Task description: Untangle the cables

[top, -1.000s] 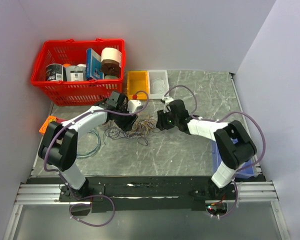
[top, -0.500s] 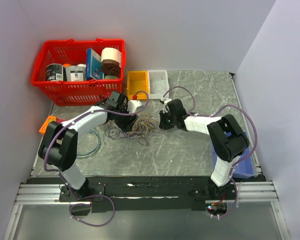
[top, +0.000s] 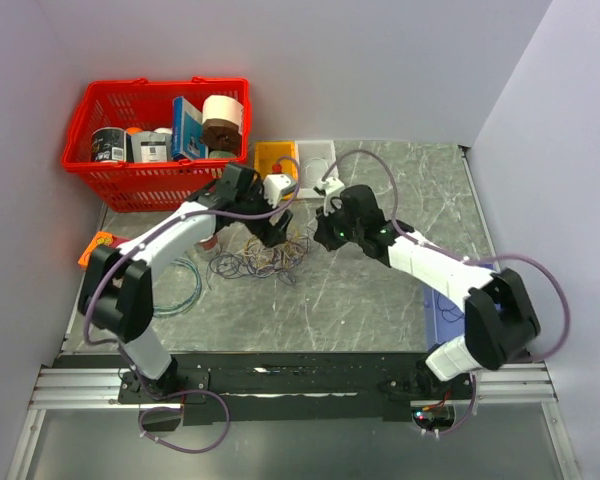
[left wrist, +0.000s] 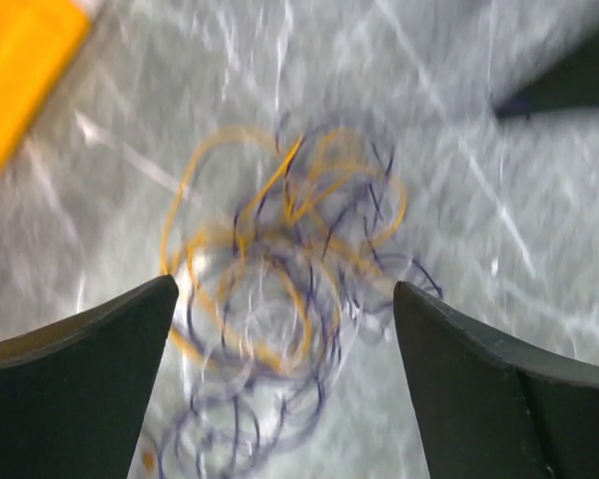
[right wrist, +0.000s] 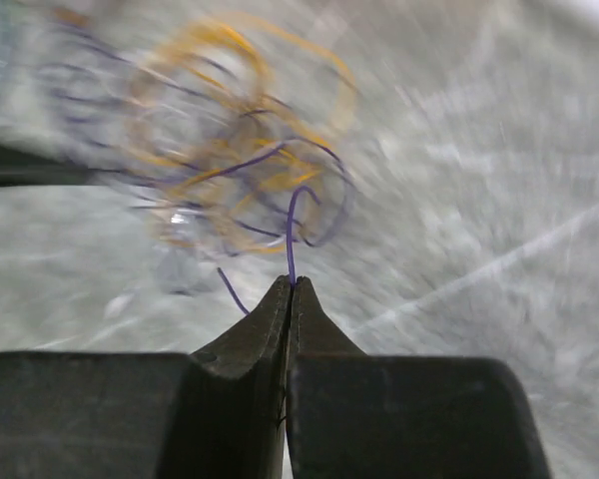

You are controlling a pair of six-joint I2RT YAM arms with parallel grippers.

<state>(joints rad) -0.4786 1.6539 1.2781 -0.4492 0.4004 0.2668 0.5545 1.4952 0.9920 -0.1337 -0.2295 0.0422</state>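
Noted: right gripper [right wrist: 292, 287] pinches one dark purple strand [right wrist: 291, 225] at its tips, evidently to draw it from the cables [right wrist: 230, 170] heaped just ahead, while left gripper [left wrist: 285, 289] hangs spread wide above them, gripping nothing.

Blurred cables [top: 270, 258] seem plastic-sheathed; table [top: 380, 290] glossy, marble-patterned; basket [top: 150, 185] moulded plastic.
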